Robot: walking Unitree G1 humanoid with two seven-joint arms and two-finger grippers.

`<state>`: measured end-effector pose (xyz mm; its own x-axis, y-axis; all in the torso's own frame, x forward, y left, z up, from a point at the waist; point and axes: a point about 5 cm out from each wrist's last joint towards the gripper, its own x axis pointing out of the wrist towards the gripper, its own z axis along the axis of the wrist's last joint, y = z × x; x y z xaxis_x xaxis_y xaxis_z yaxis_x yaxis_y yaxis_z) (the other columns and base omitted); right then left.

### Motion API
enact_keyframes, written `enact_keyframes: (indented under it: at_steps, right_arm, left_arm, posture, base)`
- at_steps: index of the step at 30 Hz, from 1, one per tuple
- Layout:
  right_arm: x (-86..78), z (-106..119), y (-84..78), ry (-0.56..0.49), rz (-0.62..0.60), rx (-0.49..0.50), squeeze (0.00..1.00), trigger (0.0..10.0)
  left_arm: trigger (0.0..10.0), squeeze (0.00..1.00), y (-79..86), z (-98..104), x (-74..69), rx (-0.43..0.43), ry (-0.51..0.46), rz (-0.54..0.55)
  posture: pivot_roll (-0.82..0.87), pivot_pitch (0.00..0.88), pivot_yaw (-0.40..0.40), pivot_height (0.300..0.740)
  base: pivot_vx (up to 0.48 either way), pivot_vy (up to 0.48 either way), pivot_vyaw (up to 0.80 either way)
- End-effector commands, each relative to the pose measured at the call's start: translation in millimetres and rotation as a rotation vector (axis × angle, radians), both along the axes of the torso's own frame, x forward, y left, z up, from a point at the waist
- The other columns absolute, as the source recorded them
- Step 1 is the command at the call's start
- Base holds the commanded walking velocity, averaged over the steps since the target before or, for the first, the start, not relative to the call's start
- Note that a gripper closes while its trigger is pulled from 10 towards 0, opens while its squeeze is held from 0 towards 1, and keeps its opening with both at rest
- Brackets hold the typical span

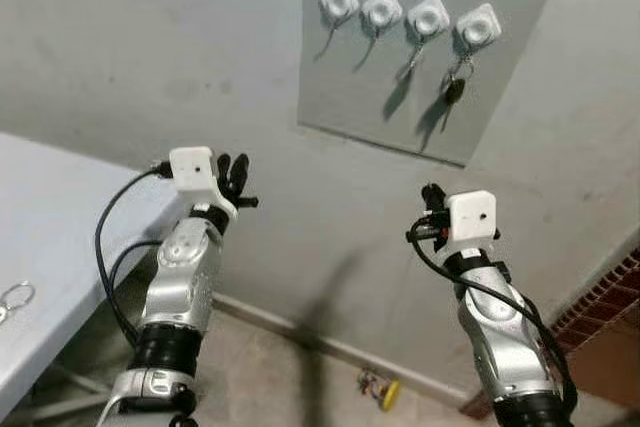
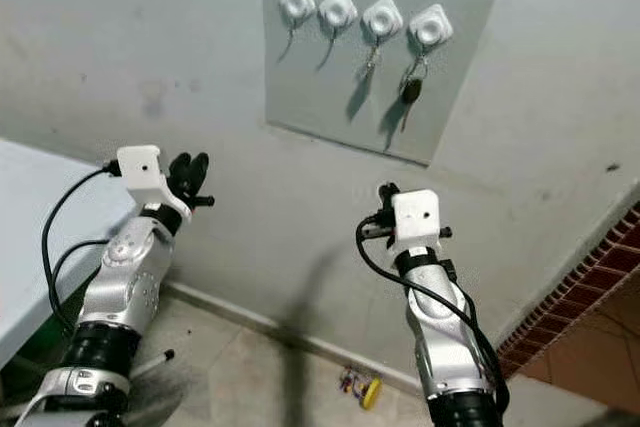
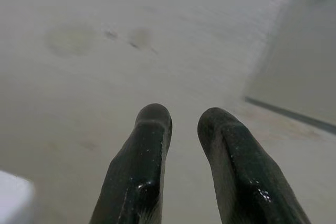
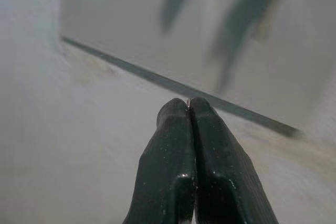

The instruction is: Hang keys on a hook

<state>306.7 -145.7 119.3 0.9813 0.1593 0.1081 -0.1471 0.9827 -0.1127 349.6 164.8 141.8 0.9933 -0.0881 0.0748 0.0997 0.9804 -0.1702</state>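
While keys (image 1: 455,87) hang hooked | table ring (image 1: 16,297) | right jaws pressed together

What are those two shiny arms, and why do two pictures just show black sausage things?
The shiny arms belong to a walking robot. The two wide pictures come from cameras in its head, like eyes. Its left gripper and right gripper are raised before a grey wall. Each has two long black fingers.

The close-up pictures come from small cameras on the wrists, looking along those fingers. The left fingers stand apart and hold nothing. The right fingers are pressed together, with a small silver tip visible between them.

On the wall hangs a grey panel with four white square hooks. A dark key on a ring hangs from the rightmost hook. A silver key ring lies on the pale grey table beside the robot's left.
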Motion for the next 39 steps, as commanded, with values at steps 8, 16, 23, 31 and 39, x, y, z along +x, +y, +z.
enact_keyframes:
  at_steps: [8,16,23,31,39]
  right_arm:
    - [1.5,6,4.4,-0.021,0.048,-0.016,0.0,10.0]
    - [4.1,19,18.0,-0.038,0.253,0.0,0.0,10.0]
    - [24.0,46,23.4,-0.09,0.344,0.003,0.0,10.0]
    - [45.5,87,34.8,-0.177,0.433,0.069,0.0,10.0]
    - [64.5,119,42.5,-0.237,0.45,0.098,0.0,10.0]
  left_arm:
    - [10.0,0.0,-3.3,9,0.1,0.012,-0.051,0.004]
    - [10.0,0.0,-35.0,38,3.7,0.127,-0.164,-0.244]
    - [10.0,0.0,-59.5,62,8.5,0.181,-0.238,-0.372]
    - [10.0,0.0,-67.2,76,13.4,0.193,-0.275,-0.419]
    - [10.0,0.0,-69.2,85,16.5,0.195,-0.288,-0.433]
  posture:
    - [-0.08,0.0,-0.044,0.74]
    - [-0.08,0.0,-0.04,0.74]
    - [-0.08,0.0,-0.036,0.74]
    - [-0.09,0.0,-0.029,0.74]
    - [-0.08,0.005,-0.032,0.74]
  base:
    - [0.06,0.0,0.0]
    - [0.0,0.0,0.0]
    - [0.0,0.0,0.0]
    - [0.0,0.0,0.0]
    - [0.0,0.0,0.0]
